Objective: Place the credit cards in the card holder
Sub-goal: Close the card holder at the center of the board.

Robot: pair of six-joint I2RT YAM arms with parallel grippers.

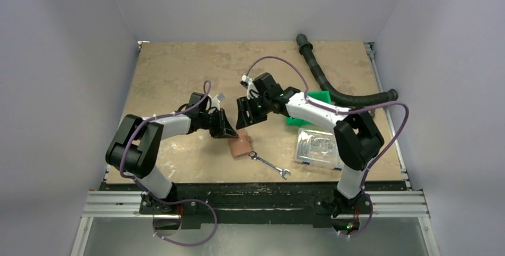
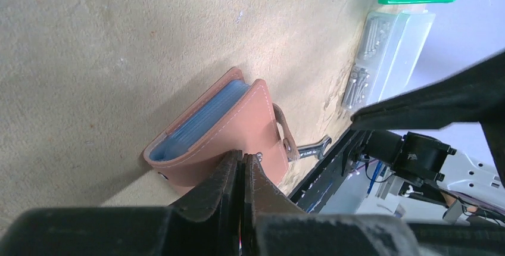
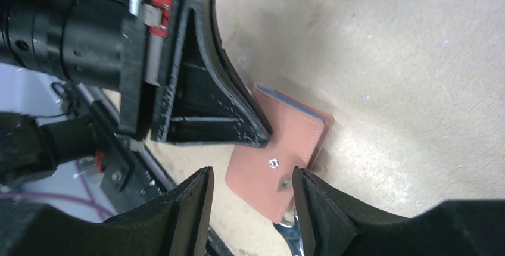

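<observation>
Two hands: left hand (image 2: 243, 158) pressed together against card holder (image 2: 253, 119), right hand (image 3: 252, 174) spread above it.

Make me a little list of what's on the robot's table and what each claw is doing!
card holder: reddish-brown, folded over, lying on the table
cards: blue edges showing inside the card holder
left gripper: shut, tips against the card holder
right gripper: open, above the card holder
nearby: wrench, green bin, clear compartment box, black hose
</observation>
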